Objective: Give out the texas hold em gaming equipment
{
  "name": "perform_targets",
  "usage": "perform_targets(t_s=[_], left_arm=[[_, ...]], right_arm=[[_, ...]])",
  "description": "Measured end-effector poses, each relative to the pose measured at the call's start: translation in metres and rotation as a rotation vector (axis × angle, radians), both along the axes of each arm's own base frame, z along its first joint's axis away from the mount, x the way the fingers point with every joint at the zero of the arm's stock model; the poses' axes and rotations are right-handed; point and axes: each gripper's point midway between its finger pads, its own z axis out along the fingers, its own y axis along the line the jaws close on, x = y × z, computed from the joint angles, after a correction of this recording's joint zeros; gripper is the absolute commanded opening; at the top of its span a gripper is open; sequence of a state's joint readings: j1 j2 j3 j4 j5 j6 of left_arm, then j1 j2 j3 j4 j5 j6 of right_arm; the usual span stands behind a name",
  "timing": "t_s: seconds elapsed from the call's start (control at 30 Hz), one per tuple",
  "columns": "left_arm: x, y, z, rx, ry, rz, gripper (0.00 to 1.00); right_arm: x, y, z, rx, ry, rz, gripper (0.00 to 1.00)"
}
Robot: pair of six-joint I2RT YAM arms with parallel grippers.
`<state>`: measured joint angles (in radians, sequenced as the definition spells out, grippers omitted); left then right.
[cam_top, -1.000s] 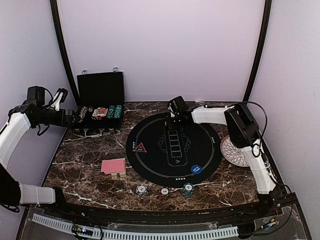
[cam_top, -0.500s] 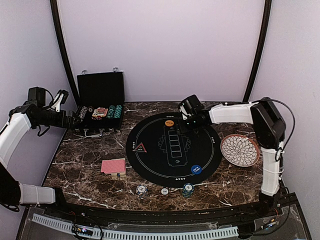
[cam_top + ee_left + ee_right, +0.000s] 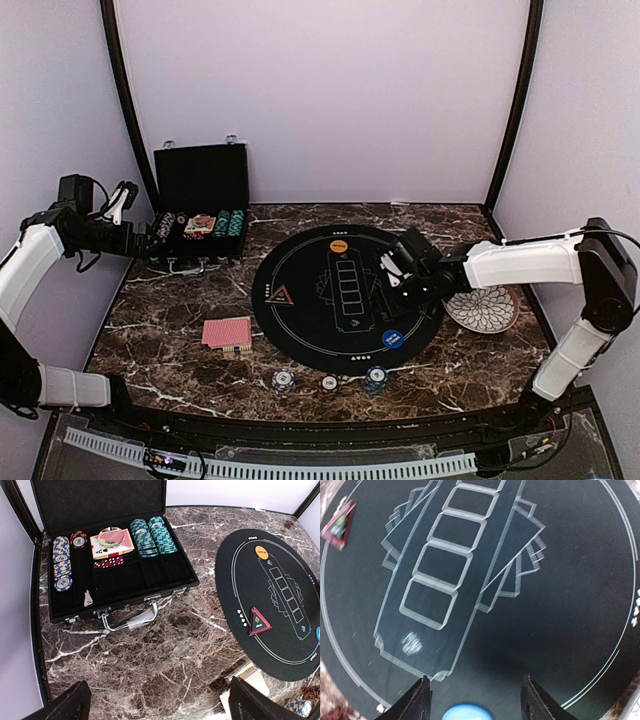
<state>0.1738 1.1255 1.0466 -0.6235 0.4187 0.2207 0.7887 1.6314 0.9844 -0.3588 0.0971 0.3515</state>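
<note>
The orange button disc (image 3: pixel 338 244) lies at the far edge of the round black mat (image 3: pixel 300 320), and the blue button disc (image 3: pixel 392 339) lies near the mat's front right. My right gripper (image 3: pixel 392 268) hovers open over the mat; in the right wrist view the blue disc (image 3: pixel 467 713) shows low between its fingers (image 3: pixel 418 701), apart from them. Red-backed cards (image 3: pixel 228 332) rest left of the mat. Three small chip stacks (image 3: pixel 329 382) stand along the front. My left gripper (image 3: pixel 162 705) hangs wide open over bare marble in front of the case.
The open black case (image 3: pixel 125 587) at the back left holds chip rows (image 3: pixel 152 535), a card deck (image 3: pixel 111 542) and red dice. A patterned plate (image 3: pixel 484 305) sits right of the mat. A red triangle marker (image 3: pixel 279 293) lies on the mat's left side.
My right gripper has swung from the mat's far edge toward the near right, leaving the orange disc uncovered there. The plate is now partly covered. The left arm has not moved.
</note>
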Motion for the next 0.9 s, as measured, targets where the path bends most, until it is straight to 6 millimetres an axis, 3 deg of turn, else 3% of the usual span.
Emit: perform_targets(t_s=[0.2, 0.33, 0.53, 0.6, 0.67, 0.9], left_arm=[[0.004, 0.008, -0.011, 0.030, 0.038, 0.028, 0.99], [0.003, 0.009, -0.014, 0.036, 0.053, 0.034, 0.99], [0.002, 0.008, -0.013, 0.032, 0.053, 0.028, 0.99], [0.002, 0.007, -0.013, 0.032, 0.050, 0.023, 0.99], [0.001, 0.007, -0.012, 0.032, 0.045, 0.017, 0.99], [0.002, 0.004, -0.005, 0.029, 0.014, 0.002, 0.99]], right_arm=[[-0.030, 0.012, 0.029, 0.032, -0.015, 0.080, 0.78], [-0.061, 0.023, 0.049, 0.044, -0.023, 0.168, 0.83], [-0.102, 0.035, 0.052, 0.014, 0.003, 0.289, 0.83], [-0.105, 0.034, 0.050, -0.005, 0.004, 0.294, 0.86], [-0.101, 0.032, 0.051, -0.018, -0.013, 0.282, 0.97], [-0.068, 0.033, 0.063, -0.027, -0.125, 0.207, 0.99]])
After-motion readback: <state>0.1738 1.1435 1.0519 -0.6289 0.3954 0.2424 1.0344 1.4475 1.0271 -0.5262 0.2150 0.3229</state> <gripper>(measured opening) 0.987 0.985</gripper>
